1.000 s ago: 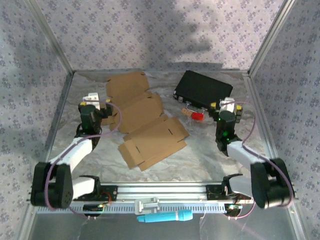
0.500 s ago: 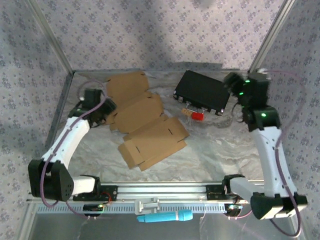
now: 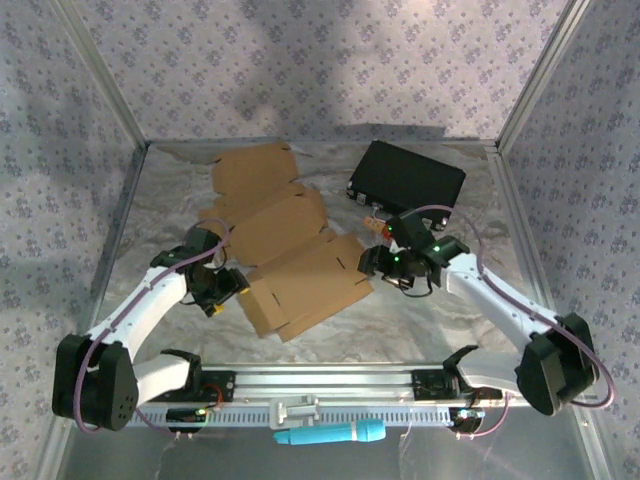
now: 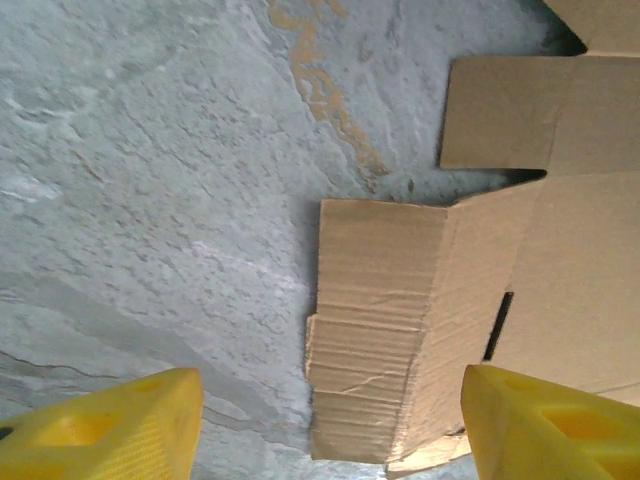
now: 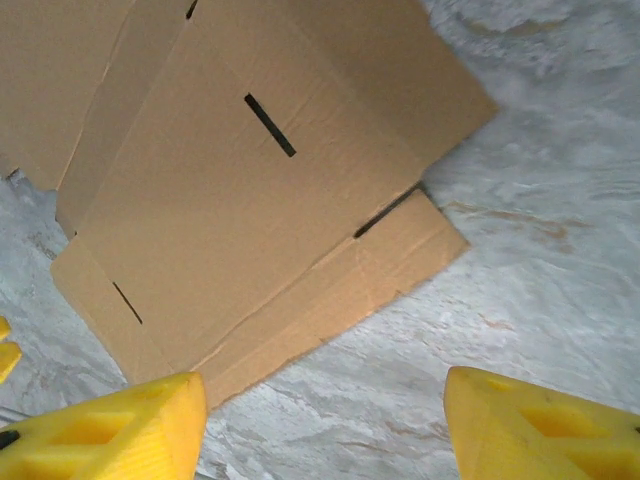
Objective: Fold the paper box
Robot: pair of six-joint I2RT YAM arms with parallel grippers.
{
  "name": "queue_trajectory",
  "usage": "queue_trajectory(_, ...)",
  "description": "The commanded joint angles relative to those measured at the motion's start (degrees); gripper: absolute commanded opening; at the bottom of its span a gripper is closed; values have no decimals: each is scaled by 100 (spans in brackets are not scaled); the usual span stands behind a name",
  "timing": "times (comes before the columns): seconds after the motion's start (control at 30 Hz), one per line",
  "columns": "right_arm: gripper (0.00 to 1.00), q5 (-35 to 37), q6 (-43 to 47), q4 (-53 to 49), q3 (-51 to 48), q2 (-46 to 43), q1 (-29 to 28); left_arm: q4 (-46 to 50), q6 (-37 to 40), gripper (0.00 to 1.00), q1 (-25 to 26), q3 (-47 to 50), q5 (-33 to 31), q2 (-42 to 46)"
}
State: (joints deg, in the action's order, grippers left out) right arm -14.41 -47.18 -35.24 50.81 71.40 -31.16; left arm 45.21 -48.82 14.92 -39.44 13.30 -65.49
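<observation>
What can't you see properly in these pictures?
- Small thing beside the black case, top view: the right arm covers most of it, so I can't tell what it is.
- Cardboard: cut off by the top and right edges in the left wrist view, and by the top and left edges in the right wrist view.
- Blue tool, top view: too small to tell what it is.
</observation>
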Motion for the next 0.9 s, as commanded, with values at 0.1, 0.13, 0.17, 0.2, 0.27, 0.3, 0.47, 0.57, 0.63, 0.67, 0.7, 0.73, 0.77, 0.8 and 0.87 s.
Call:
queue_trajectory(0.1, 63, -597, -145, 574, 305, 854, -254, -587, 165, 68, -429, 39, 224, -55)
queue_trajectory(0.13, 63, -621, -126, 562, 426, 1023, -358, -781, 252, 66, -599, 35, 322, -125)
queue_trajectory(0.17, 62, -672, -109, 545, 546, 1190, -466, -967, 357, 63, -781, 28, 447, -244)
queue_trajectory(0.2, 62, -717, -79, 540, 661, 1359, -582, -1136, 493, 59, -931, -3, 577, -401)
queue_trajectory(0.27, 62, -758, -59, 484, 859, 1640, -788, -1266, 825, 55, -985, -155, 671, -731)
queue_trajectory(0.3, 60, -788, -32, 459, 950, 1784, -882, -1298, 986, 53, -986, -243, 754, -961)
queue_trajectory(0.47, 59, -997, -14, 496, 1185, 2253, -1015, -1367, 1458, 51, -974, -378, 1075, -1658)
queue_trajectory(0.57, 56, -1169, 2, 541, 1407, 2580, -1060, -1525, 1496, 53, -973, -249, 1189, -1741)
queue_trajectory(0.63, 55, -1263, 39, 551, 1639, 2799, -1128, -1437, 1507, 54, -968, -210, 1169, -1766)
queue_trajectory(0.67, 54, -1345, 64, 551, 1795, 2960, -1180, -1420, 1500, 55, -960, -161, 1158, -1741)
queue_trajectory(0.7, 52, -1446, 94, 540, 2060, 3136, -1261, -1420, 1468, 57, -964, -83, 1146, -1685)
queue_trajectory(0.73, 51, -1512, 147, 512, 2204, 3265, -1329, -1454, 1421, 58, -957, 0, 1146, -1631)
queue_trajectory(0.77, 51, -1572, 187, 497, 2339, 3399, -1404, -1528, 1379, 59, -964, 97, 1183, -1572)
queue_trajectory(0.8, 50, -1650, 213, 497, 2483, 3539, -1497, -1584, 1350, 59, -965, 175, 1229, -1531)
queue_trajectory(0.87, 48, -1767, 222, 510, 2688, 3777, -1631, -1587, 1324, 60, -967, 239, 1217, -1530)
